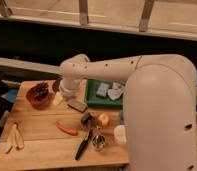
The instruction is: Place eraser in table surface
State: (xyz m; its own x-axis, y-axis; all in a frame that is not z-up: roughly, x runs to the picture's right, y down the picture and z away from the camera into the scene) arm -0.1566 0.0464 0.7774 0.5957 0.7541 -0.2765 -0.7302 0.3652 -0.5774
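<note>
1. Showing the eraser (77,105) lying flat on the tabletop (42,142), between the green tray (105,104) and the red-brown bowl (39,96), and touching neither.
2. The main part of the task is looking done: the eraser is resting on bare wood, outside the tray and outside the bowl, with nothing gripping it.
3. What is remaining, by judgement, is only the retreat: the white arm (122,67) is reaching across the far side of the tabletop and is yet to be drawn clear of the eraser without nudging it.
4. The pincer (66,93) is hanging at the end of that arm, well above the tabletop. It is just behind the eraser and slightly toward the bowl side.
5. The eraser is lying just in front of the pincer, but well below it. A narrow strip of wood is showing between them.
6. The pincer's fingers are standing apart and are clamping on nothing.
</note>
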